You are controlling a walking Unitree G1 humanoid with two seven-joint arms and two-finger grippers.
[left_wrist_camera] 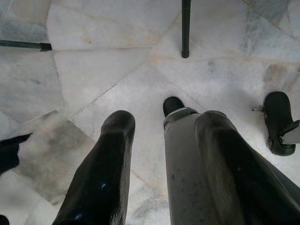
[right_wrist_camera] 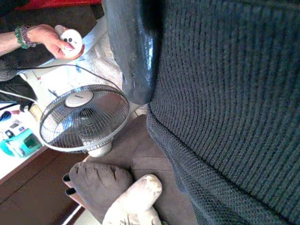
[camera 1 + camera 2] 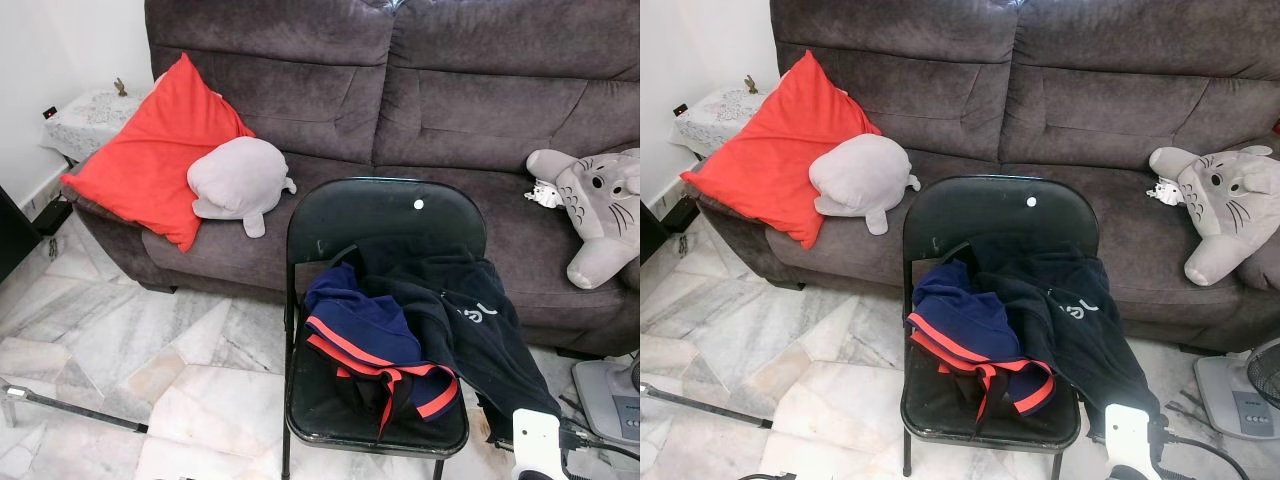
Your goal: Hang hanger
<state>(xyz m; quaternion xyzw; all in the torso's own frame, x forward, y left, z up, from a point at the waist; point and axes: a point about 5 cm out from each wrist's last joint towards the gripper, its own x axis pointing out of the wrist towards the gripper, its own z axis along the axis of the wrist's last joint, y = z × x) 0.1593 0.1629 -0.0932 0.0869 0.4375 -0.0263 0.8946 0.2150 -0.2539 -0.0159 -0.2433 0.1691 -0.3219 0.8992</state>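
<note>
A black folding chair (image 3: pixel 375 215) stands before the sofa, piled with clothes. A navy garment with red trim (image 3: pixel 365 345) lies on the seat. A black garment (image 3: pixel 470 320) drapes off the chair's right side. A thin black piece (image 3: pixel 343 254) pokes up from the pile; I cannot tell if it is a hanger. My right arm's white wrist (image 3: pixel 537 445) sits low beside the hanging black garment. My right gripper (image 2: pixel 150 93) is pressed against dark knitted cloth (image 2: pixel 234 103). My left gripper (image 1: pixel 165 117) hangs open over the marble floor (image 1: pixel 93 75), holding nothing.
Behind the chair, the grey sofa (image 3: pixel 450 90) carries a red cushion (image 3: pixel 150 150), a grey plush (image 3: pixel 238 178) and a grey stuffed toy (image 3: pixel 600 205). At the right stand a floor fan (image 2: pixel 84 117) and a person's hand (image 2: pixel 49 40) holding a white object. A side table (image 3: pixel 85 115) is far left.
</note>
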